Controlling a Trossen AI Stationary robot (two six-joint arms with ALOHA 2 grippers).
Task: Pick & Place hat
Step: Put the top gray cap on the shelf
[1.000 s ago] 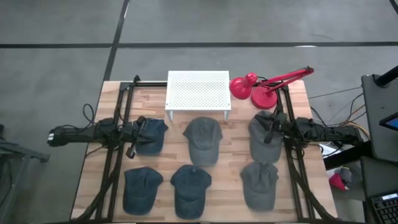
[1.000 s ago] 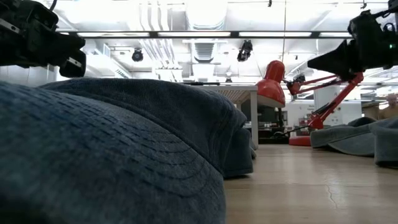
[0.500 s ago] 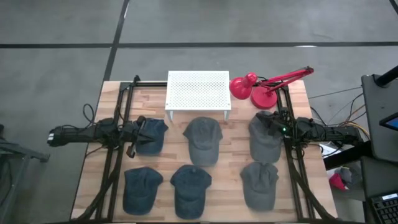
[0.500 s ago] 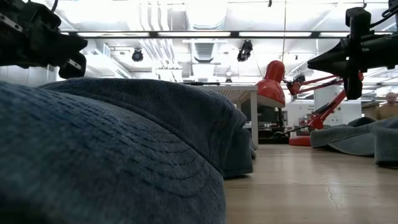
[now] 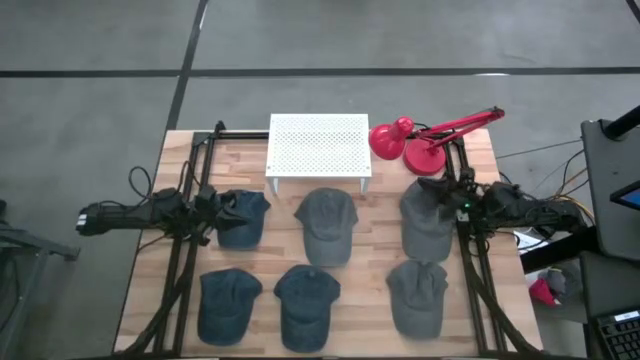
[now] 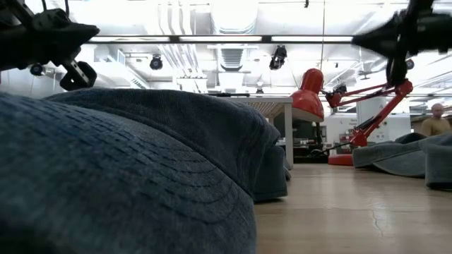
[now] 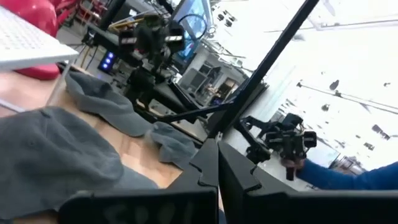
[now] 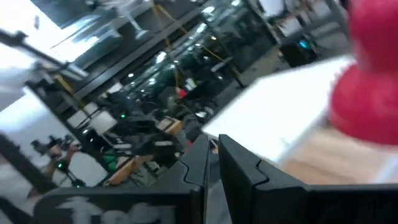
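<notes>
Lying beneath left tool (image 5: 218,207): hat (image 5: 243,218)

I see a white perforated stand (image 5: 318,146) at top centre of the wooden table (image 5: 370,270), a red desk lamp (image 5: 420,140) beside it.

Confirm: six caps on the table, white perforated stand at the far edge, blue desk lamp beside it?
Not quite: the desk lamp is red, not blue, as the high view shows. The rest holds: six caps lie on the table, and the white perforated stand sits at the far edge beside the lamp.
</notes>
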